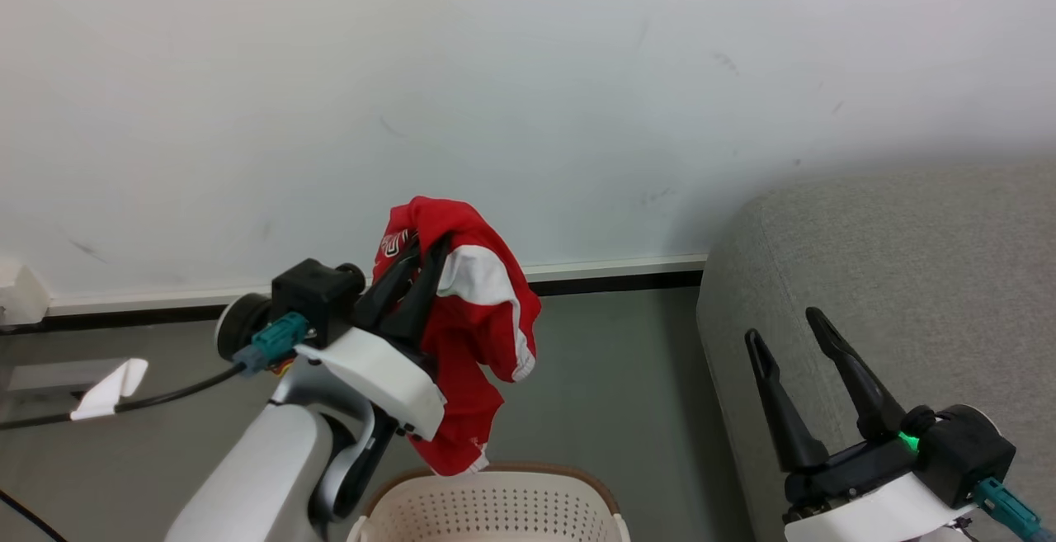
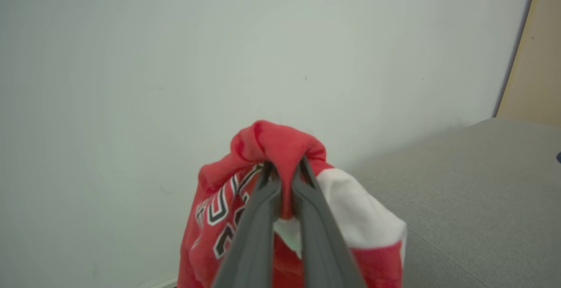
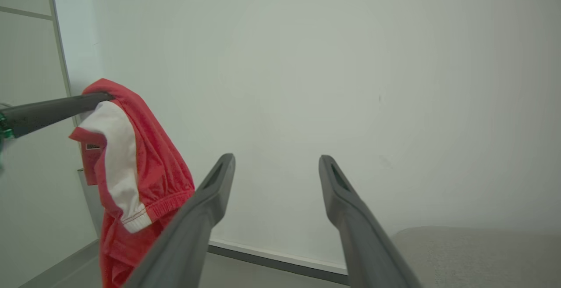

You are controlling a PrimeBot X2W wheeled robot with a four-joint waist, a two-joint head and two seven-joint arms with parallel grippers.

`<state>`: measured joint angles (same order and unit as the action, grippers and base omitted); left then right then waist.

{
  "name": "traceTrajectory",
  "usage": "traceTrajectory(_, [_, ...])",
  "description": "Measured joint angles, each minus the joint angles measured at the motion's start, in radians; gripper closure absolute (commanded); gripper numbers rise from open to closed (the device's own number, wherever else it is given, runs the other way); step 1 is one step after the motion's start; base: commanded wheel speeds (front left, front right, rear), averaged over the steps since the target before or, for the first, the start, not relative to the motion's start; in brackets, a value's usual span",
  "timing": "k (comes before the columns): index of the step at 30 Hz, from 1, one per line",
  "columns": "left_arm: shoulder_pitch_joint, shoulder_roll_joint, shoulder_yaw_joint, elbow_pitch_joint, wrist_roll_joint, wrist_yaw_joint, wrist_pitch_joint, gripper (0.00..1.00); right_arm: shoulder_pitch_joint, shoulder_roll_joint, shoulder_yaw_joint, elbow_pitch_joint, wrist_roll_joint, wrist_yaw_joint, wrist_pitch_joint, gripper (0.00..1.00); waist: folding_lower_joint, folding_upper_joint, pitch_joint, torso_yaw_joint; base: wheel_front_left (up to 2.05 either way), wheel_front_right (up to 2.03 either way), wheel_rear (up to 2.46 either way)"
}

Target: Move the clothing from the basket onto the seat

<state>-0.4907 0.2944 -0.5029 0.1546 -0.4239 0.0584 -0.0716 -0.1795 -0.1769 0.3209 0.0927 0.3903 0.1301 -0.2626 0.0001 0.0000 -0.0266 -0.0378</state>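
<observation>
Left end effector [image 1: 429, 243] clenched on a bunched fold of clothing [image 1: 483, 319], which hangs above the basket [image 1: 495, 509]. Seat [image 1: 907, 261] at 3 o'clock. Right end effector [image 1: 782, 324] spread, empty. Fabric likely light and limp; the bunched-fold pinch suits it.

The left gripper [image 1: 425, 249] pinches the red clothing [image 1: 470, 336] above the basket [image 1: 491, 505]; the right gripper [image 1: 784, 323] hangs spread, empty, over the grey seat [image 1: 907, 261]
</observation>
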Motion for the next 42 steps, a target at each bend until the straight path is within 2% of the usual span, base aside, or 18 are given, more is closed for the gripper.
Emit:
traceTrajectory(6, [0.0,0.001,-0.003,-0.007,-0.006,0.003,0.007,1.0,-0.036,-0.018,0.095,-0.013,0.026,0.0,0.0,0.0,0.0,0.0,0.006,0.004,0.0,0.0,0.0])
traceTrajectory(12, [-0.001,-0.003,-0.018,-0.006,-0.008,0.003,0.01,1.0,-0.096,-0.033,0.242,0.016,0.044,0.0,0.0,0.0,0.0,0.0,0.01,0.014,0.0,0.0,0.0])
traceTrajectory(17, [-0.01,-0.02,-0.035,0.0,-0.008,-0.001,0.01,1.0,-0.161,-0.035,0.35,0.074,0.054,0.0,0.0,0.0,0.0,0.0,0.013,0.031,0.0,0.0,0.0])
traceTrajectory(22, [-0.02,-0.038,-0.061,0.008,-0.008,-0.01,0.01,1.0,-0.224,-0.013,0.416,0.159,0.061,0.0,0.0,0.0,0.0,0.0,0.014,0.057,0.0,0.0,0.0])
traceTrajectory(29, [-0.026,-0.077,-0.106,0.038,-0.008,-0.033,0.0,1.0,-0.296,0.029,0.473,0.325,0.053,0.0,0.0,0.0,0.0,0.0,0.004,0.099,0.0,0.0,0.0])
traceTrajectory(42, [-0.028,-0.15,-0.185,0.067,-0.01,-0.067,0.0,1.0,-0.356,0.086,0.491,0.555,0.105,0.0,0.0,0.0,0.0,0.0,-0.013,0.197,0.0,0.0,0.0])
